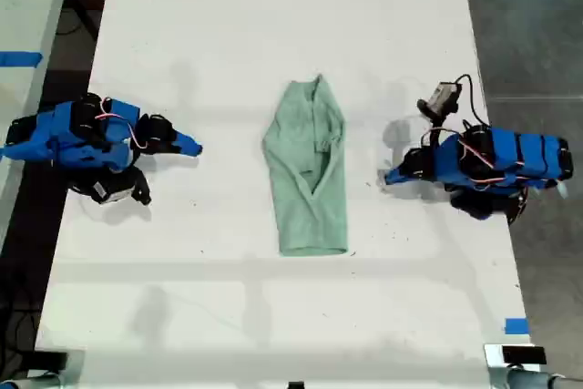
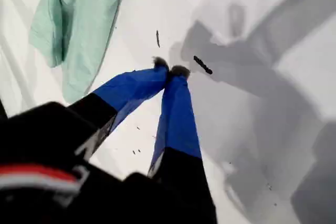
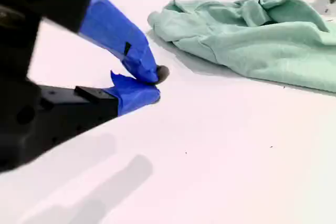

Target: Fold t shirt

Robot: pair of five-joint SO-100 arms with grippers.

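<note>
The t shirt (image 1: 308, 170) lies between arms at 9 and 3 o'clock (exterior view). My first gripper (image 2: 169, 70) and my second gripper (image 3: 157, 83), both pinched empty, should open before grasping

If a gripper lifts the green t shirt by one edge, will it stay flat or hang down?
The t shirt will probably hang limp: it lies wrinkled and folded on itself, like soft cloth. It looks thin, so likely light. Pushed, it may bunch up rather than slide whole on the table.
</note>
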